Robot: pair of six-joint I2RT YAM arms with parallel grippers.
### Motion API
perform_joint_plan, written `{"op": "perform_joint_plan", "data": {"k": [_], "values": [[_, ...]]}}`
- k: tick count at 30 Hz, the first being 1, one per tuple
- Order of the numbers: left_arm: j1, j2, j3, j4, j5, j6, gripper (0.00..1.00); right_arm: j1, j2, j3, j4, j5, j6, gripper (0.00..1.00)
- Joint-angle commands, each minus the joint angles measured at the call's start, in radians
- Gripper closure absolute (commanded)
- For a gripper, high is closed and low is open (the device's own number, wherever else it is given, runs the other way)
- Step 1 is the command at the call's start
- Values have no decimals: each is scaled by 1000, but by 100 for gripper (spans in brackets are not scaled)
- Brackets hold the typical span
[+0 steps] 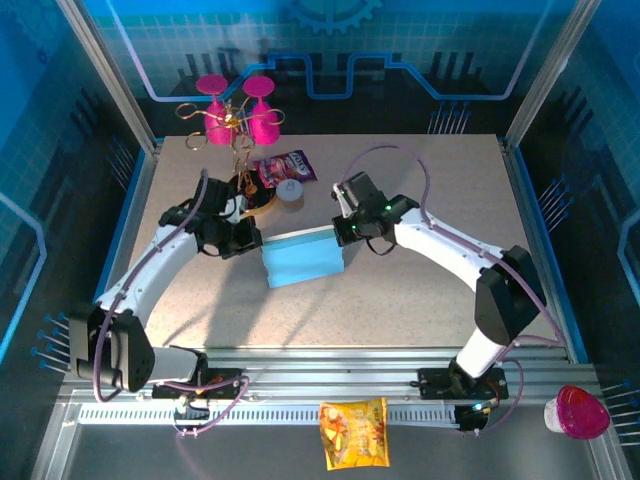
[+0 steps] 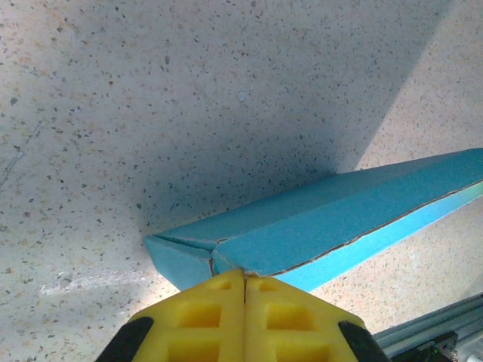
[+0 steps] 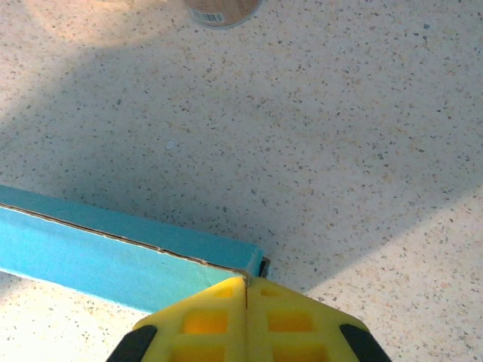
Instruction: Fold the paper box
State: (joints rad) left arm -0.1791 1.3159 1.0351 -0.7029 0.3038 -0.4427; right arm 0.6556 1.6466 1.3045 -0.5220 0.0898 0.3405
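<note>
Speckled worktop (image 1: 420,300), spanning the floor of a blue-walled enclosure.

Left arm (image 1: 150,275) and right arm (image 1: 450,245), white and black, bolted to the near rail and reaching inward toward the middle.

Left gripper (image 2: 244,275): jaws closed, yellow pads (image 2: 204,313) pressed flat together. Pinches the left end of the paper box, with a raw cardboard edge running straight into the seam between the pads.

Right gripper (image 3: 246,280): jaws likewise closed narrow. Pinches the right end of the box in the same way, at its corner.

Paper box (image 1: 303,260), light blue, folded into a long closed rectangular form. Held near the middle of the worktop, long axis roughly left to right, spanning the gap between the two grippers. Touching the worktop or raised off it: cannot tell.

Gold wire rack (image 1: 238,140) at the far left of the worktop, behind the left gripper, hung with two pink glasses (image 1: 263,122).

Yellow snack packet (image 1: 353,432), flat on the near ledge between the two arm bases, off the worktop.

Purple snack packet (image 1: 287,166), just right of the rack, well behind the box.

Pink-and-white object (image 1: 578,412) at the near right corner, kind not clear.

Small round tub (image 1: 291,191), just in front of the purple packet, near the far side of the box.
</note>
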Motion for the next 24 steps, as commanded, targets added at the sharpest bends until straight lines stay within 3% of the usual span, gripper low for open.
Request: {"op": "perform_joint_plan", "data": {"k": [1,24], "values": [[-21,-64,-57,126,7,25,100,20,-52,-58,125,-20,5,100],[-126,-251,-249,214,-135,43,100,67,-158,-252,212,27,-50,100]]}}
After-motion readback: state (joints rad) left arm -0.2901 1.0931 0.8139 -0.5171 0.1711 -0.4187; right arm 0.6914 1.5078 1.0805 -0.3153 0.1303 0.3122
